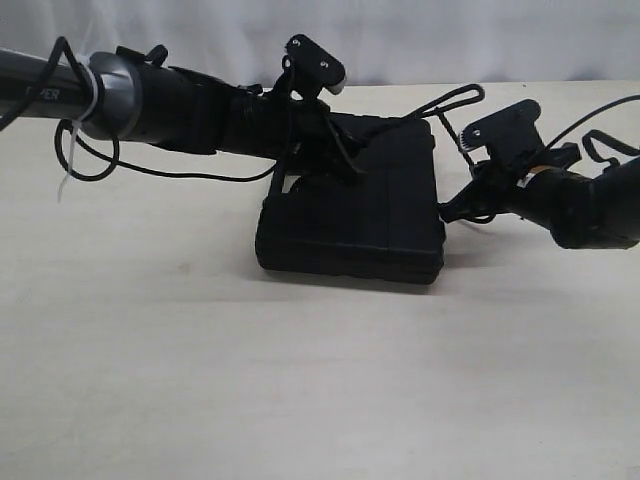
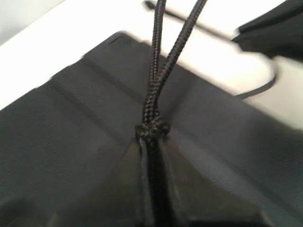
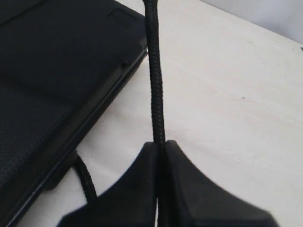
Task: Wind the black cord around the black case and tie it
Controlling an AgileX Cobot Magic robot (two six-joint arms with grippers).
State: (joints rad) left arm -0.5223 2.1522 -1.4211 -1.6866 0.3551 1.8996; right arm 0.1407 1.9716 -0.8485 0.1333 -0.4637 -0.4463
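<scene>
The black case (image 1: 350, 225) lies flat at the middle of the table. My left gripper (image 1: 343, 160) reaches in over its lid. In the left wrist view this gripper (image 2: 151, 142) is shut on the black cord (image 2: 158, 71) just below a small knot (image 2: 152, 127). Two strands rise from the knot across the ridged lid (image 2: 71, 142). My right gripper (image 1: 452, 208) hovers just off the case's right edge. The right wrist view shows it (image 3: 160, 144) shut on a single strand of the cord (image 3: 155, 85) beside the case (image 3: 47, 71). Another stretch of cord (image 3: 86, 182) comes out from under the case's edge.
The pale wooden table (image 1: 300, 380) stretches wide in front of the case. A white backdrop (image 1: 450, 40) closes the far side. Glossy cables with a white zip tie (image 1: 72, 165) hang from the left arm. A thin black loop (image 1: 455, 98) arches behind the case.
</scene>
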